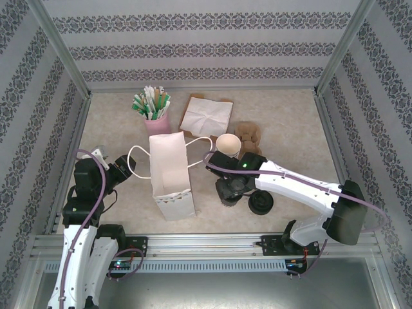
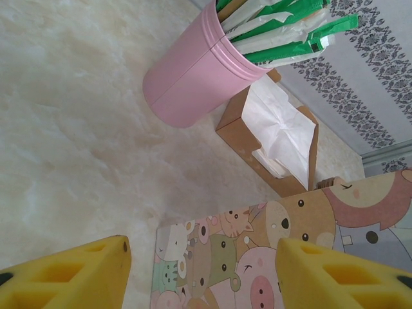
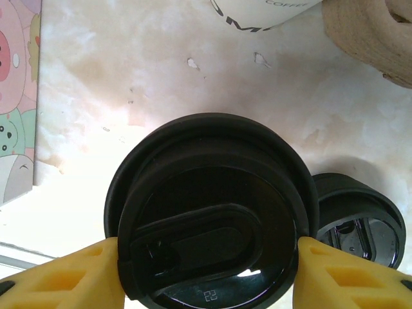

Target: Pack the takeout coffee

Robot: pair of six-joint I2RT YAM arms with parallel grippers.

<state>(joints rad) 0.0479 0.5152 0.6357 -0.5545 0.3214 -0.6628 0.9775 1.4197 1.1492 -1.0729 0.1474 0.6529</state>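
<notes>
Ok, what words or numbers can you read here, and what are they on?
"COFFEE": small dark print on the white paper cup at the top edge of the right wrist view.
Bigger letters under it: cut off by the edge, unreadable.
Tiny raised mark on the takeout coffee lid: looks like "22".
Paper bag: cartoon animals, no words to be seen.

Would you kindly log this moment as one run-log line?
left gripper open, empty, near white paper bag | right gripper shut on takeout coffee | coffee on table, not yet bagged
</notes>
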